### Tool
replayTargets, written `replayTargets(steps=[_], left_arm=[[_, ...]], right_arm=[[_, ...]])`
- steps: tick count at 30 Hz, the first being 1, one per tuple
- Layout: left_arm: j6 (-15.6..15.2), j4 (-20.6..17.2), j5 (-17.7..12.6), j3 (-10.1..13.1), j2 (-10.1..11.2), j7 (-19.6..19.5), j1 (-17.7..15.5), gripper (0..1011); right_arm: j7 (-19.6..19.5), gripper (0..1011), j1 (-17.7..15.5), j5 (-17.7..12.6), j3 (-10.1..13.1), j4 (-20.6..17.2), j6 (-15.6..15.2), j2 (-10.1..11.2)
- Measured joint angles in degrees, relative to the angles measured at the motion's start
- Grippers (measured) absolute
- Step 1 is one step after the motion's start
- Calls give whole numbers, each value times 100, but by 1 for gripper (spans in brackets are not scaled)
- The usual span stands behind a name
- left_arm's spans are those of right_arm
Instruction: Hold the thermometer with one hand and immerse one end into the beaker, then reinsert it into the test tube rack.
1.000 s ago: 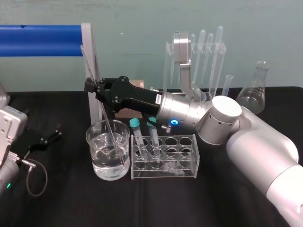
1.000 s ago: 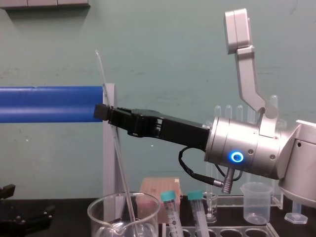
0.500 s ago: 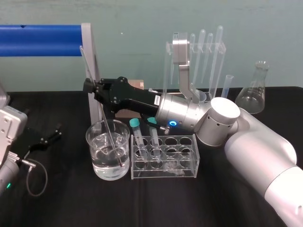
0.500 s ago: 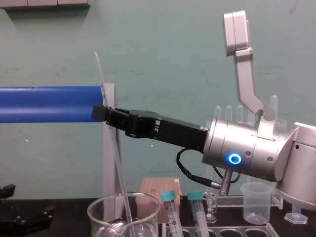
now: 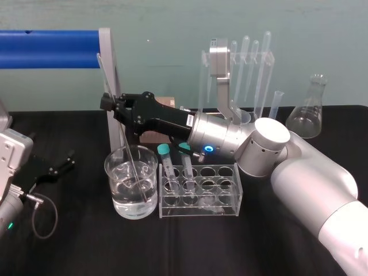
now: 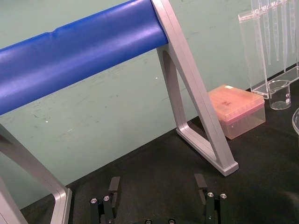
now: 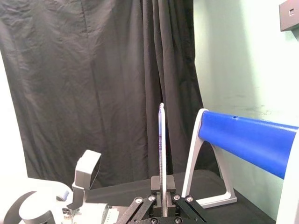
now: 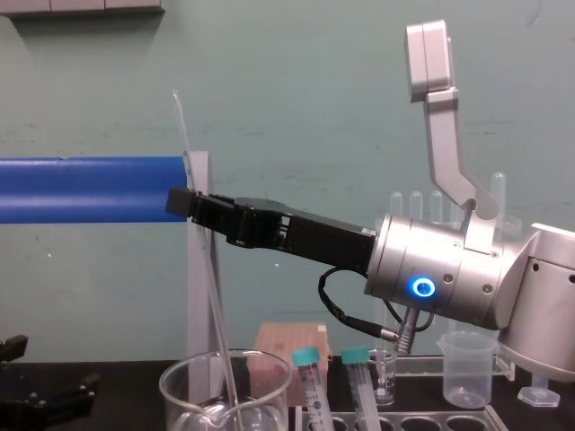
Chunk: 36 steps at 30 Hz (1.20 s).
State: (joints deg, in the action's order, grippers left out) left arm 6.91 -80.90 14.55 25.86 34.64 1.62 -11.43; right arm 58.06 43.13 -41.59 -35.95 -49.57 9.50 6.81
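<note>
Dipping is, by my reading, the step in hand. The right arm (image 5: 310, 172) reaches in from the right side of the desk (image 5: 75, 241), and the left claw (image 6: 157, 186) lies parked near the desk's left edge, spread wide.

The beaker (image 5: 112, 175), partly filled with water (image 5: 135, 201), stands near the desk's middle, just beside the left end of the test tube rack (image 5: 230, 192). To do this well, keep the rod's lower end in the water without pressing it on the glass bottom. After that it should come out along its own slant until it clears the rim, since a sideways swing could tip the beaker or snap the rod. The rack's leftmost holes hold teal-capped tubes (image 5: 167, 167), so an empty hole farther right looks the safer target.

The right claw (image 5: 108, 103) hangs above the beaker, pinched tight on the thermometer (image 8: 211, 296). The rod passes between its fingertips on a tilt. A shorter length juts above them, and the longer part slopes down into the beaker.
</note>
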Motion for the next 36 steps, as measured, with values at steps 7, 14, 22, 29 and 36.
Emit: replayTargets(steps=[7,14,22,29,36], left_arm=[[0,0,0,0,0,0,0,1008],[0,0,0,0,0,0,0,1008],[0,0,0,0,0,0,0,1008],[0,0,0,0,0,0,0,1008],[0,0,0,0,0,0,0,1008]], right_arm=[[-1,58,1,11,10,8,4,-6],[-1,57,2,19,15,6,2,-7],[1,57,0,30,16,-6,-2,-3],[4,57,-5,37,13,-21,-13,2],[9,57,-9,40,10,-18,-14,2]])
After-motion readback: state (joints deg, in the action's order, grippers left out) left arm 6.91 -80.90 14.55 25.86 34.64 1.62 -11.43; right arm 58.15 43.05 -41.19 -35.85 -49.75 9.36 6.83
